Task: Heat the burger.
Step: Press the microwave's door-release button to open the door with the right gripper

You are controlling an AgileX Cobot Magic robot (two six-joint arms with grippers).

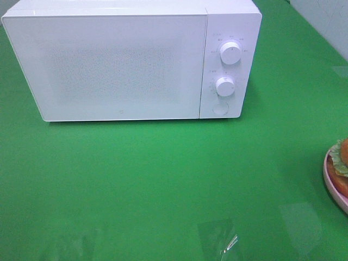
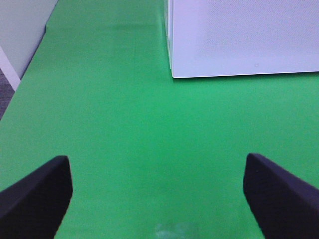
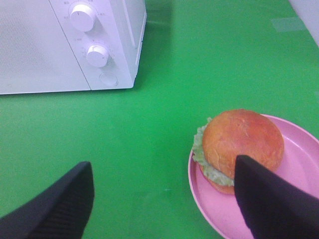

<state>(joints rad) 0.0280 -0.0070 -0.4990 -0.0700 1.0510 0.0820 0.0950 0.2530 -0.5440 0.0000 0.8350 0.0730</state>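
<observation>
The microwave oven (image 1: 234,24) has a smooth white casing, plastic by its look; its door (image 1: 109,65) shows fine dots. The desk (image 1: 163,174) cover is green and matt. The burger (image 3: 242,138) bun shines a little, the pink plate (image 3: 299,169) is smooth. The right gripper (image 3: 162,199) has matt black fingers (image 3: 60,209).

The table (image 1: 163,179) has a plain green top. A white microwave (image 1: 109,65) stands on its far side with the door closed. A pink plate (image 1: 331,187) sits well apart from it at the near right, and a clear shiny patch (image 1: 217,236) lies flat near the front edge.
</observation>
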